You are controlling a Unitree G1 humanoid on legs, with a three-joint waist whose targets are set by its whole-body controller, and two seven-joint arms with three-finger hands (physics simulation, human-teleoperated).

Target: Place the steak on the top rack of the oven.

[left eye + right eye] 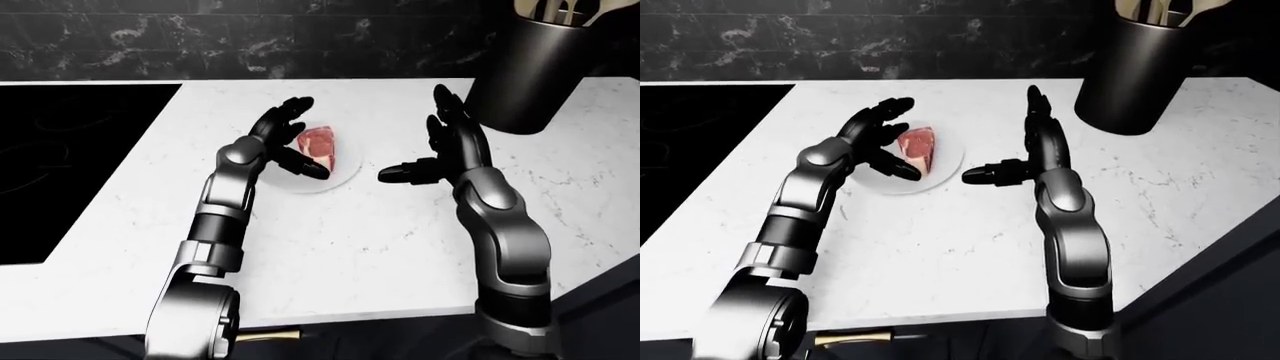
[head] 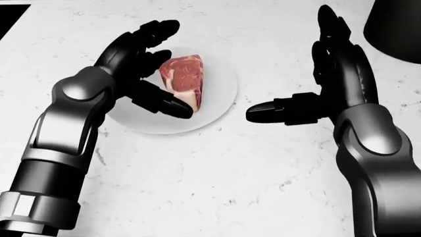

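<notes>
I have open white counter (image 1: 330, 247) all around, with the cooktop (image 1: 70, 157) left and the utensil holder (image 1: 530, 71) right. The steak (image 2: 183, 79) sits on its plate (image 2: 220, 101), ungrasped; no oven in view. My left hand (image 2: 141, 69) cups it, fingers spread. My right hand (image 2: 329, 84) hangs flat and open, beside the plate.

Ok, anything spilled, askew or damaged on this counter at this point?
Nothing stands out. The steak lies whole on its white plate, the counter shows no spill, and the dark utensil holder stands upright. Both the left hand and right hand are open.
</notes>
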